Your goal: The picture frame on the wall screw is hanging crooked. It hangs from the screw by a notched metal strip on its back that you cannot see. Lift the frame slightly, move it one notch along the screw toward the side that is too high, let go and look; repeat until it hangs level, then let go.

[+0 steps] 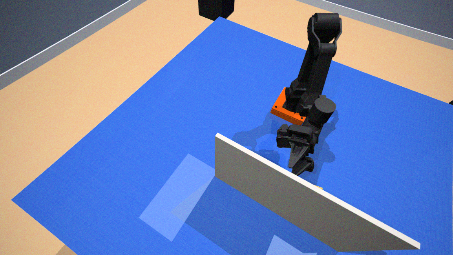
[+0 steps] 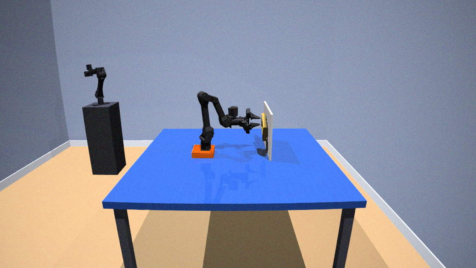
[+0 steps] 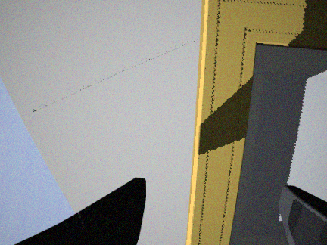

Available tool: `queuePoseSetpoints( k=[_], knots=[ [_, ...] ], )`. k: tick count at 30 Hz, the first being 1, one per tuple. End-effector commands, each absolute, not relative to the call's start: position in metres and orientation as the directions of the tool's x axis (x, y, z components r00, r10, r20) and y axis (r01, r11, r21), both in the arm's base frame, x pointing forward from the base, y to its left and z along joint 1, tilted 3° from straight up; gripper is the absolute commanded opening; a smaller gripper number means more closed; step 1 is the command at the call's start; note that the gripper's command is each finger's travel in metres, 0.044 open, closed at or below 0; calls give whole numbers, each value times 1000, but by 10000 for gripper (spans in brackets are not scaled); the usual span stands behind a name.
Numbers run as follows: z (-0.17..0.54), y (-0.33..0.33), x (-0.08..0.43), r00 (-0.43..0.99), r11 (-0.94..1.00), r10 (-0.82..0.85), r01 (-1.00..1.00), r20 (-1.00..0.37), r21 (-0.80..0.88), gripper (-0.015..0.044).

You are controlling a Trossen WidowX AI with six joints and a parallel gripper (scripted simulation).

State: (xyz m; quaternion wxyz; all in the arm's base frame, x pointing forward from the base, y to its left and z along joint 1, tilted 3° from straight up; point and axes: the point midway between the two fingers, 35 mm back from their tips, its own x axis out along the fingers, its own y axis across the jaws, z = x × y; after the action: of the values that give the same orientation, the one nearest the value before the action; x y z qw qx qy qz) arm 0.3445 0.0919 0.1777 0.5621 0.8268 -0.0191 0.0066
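The gold picture frame (image 2: 264,124) (image 3: 219,170) hangs on the robot-facing side of the pale upright panel (image 1: 269,190) (image 2: 270,141) (image 3: 113,132). Only a sliver of the frame (image 1: 319,187) shows past the panel's top edge in the top view. My gripper (image 1: 292,170) (image 2: 259,121) (image 3: 213,192) is open and empty, its fingertips a small gap short of the frame in the exterior view. In the wrist view one finger is left of the frame's left bar and the other appears over its opening. The screw and notched strip are hidden. I cannot tell the frame's tilt.
The blue table (image 1: 142,126) (image 2: 166,186) carries the orange arm base (image 1: 286,113) (image 2: 203,153) and the panel. A black pedestal (image 2: 103,139) with a second small arm (image 2: 100,81) stands on the floor beyond the table's left side in the exterior view.
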Motion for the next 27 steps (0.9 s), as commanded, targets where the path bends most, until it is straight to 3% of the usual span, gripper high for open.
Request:
queuePoseSetpoints(
  k=[1, 27],
  knots=[
    [178, 93, 352, 999, -371, -22, -38, 32, 928, 260],
    [178, 91, 374, 999, -371, -22, -40, 34, 928, 260]
  ],
)
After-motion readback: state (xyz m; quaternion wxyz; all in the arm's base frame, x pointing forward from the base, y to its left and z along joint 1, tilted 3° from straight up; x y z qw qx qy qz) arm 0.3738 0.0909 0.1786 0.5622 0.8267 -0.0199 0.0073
